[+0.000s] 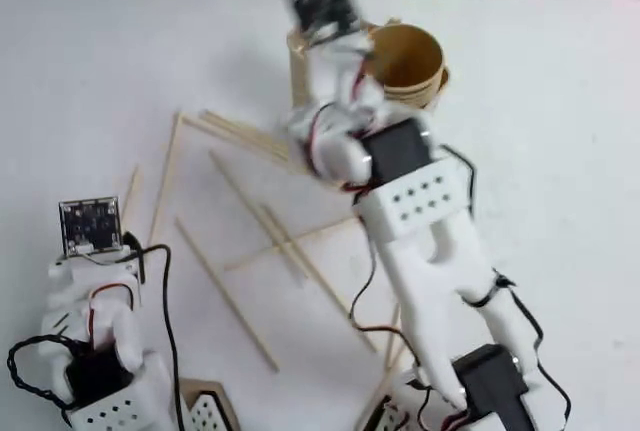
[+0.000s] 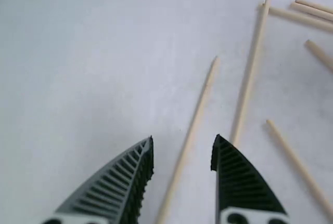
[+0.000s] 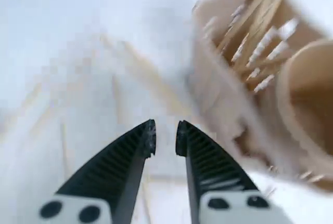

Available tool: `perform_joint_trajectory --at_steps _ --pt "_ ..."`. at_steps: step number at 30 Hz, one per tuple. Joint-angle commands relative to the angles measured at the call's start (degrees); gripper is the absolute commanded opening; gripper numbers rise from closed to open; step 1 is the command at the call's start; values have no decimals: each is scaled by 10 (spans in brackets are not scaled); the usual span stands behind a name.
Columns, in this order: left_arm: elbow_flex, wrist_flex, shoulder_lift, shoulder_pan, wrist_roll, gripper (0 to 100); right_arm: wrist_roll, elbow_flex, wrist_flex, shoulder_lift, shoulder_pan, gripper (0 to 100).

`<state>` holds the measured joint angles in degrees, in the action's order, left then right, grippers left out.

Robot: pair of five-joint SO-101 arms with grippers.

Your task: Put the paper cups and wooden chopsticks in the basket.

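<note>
While a paper cup (image 1: 405, 59) sat in the basket (image 1: 297, 56), I saw chopsticks (image 1: 228, 296) loose near it; left gripper (image 2: 182, 154) gaped empty, right gripper (image 3: 165, 135) barely parted.

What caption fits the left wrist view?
Open left gripper hovers over loose chopsticks on the white table.
</note>
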<state>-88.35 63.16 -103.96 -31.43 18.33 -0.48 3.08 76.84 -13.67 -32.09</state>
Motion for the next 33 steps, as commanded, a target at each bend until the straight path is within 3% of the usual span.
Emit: perform_joint_trajectory --at_steps 1,5,12,28,33 --pt "2 1 -6 -3 7 192 2 -35 29 14 -45 135" --pt "2 1 -6 -3 7 192 1 -93 12 62 -76 222" --pt "2 1 -6 -3 7 192 0 -127 -58 164 -113 212" --pt "2 1 -6 -3 7 192 5 -125 -151 320 -112 211" --pt "2 1 -6 -3 7 192 47 -125 -151 333 -113 101"
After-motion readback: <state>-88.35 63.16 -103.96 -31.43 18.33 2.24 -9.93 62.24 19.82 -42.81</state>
